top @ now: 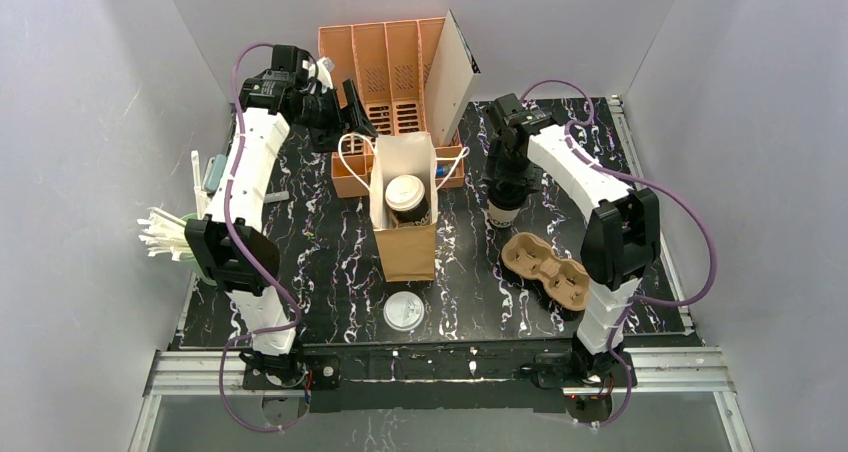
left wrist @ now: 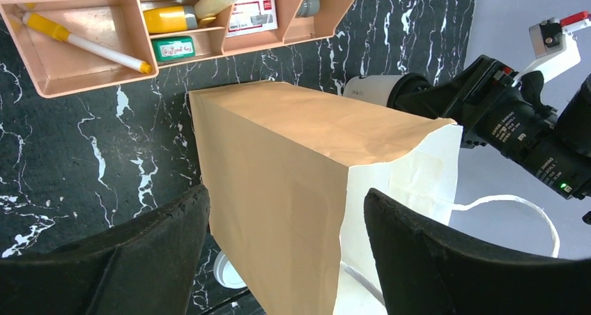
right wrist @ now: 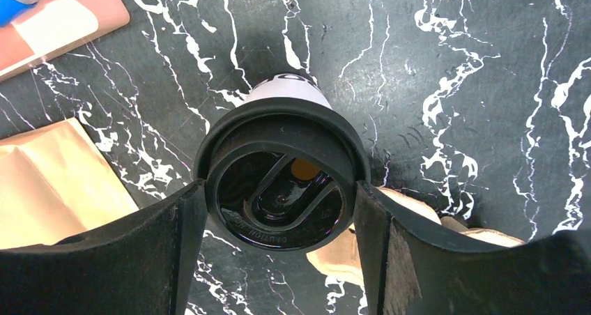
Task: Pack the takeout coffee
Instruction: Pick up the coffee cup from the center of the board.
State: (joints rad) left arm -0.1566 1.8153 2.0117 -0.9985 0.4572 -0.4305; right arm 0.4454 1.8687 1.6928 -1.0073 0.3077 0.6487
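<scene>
**Q:** Where is the cup (right wrist: 282, 92), and what has it?

**A:** It stands upright on the table (top: 470, 302), just right of the bag (top: 405, 242), with its black lid (right wrist: 279, 168) on. My right gripper (right wrist: 279, 189) straddles the lid. Both fingers (right wrist: 174, 245) look to meet its rim, so I pinch the lid, not the cup wall. My left gripper (left wrist: 286, 195) hangs spread behind the bag, holding nothing.

**Q:** What could fail?

**A:** I judge the lid may pop off on lifting, since only its rim is pinched, and the cup would drop and spill. The light bag may tip if the cup strikes its edge.

**Q:** What stands in the way?

**A:** A second cup (top: 406, 198) sits in the bag's mouth, leaving less room. The carrier (top: 547, 270) lies just beside my cup on the near side. A flat white lid (top: 403, 312) lies before the bag, and the organiser (top: 385, 67) is behind it
</scene>
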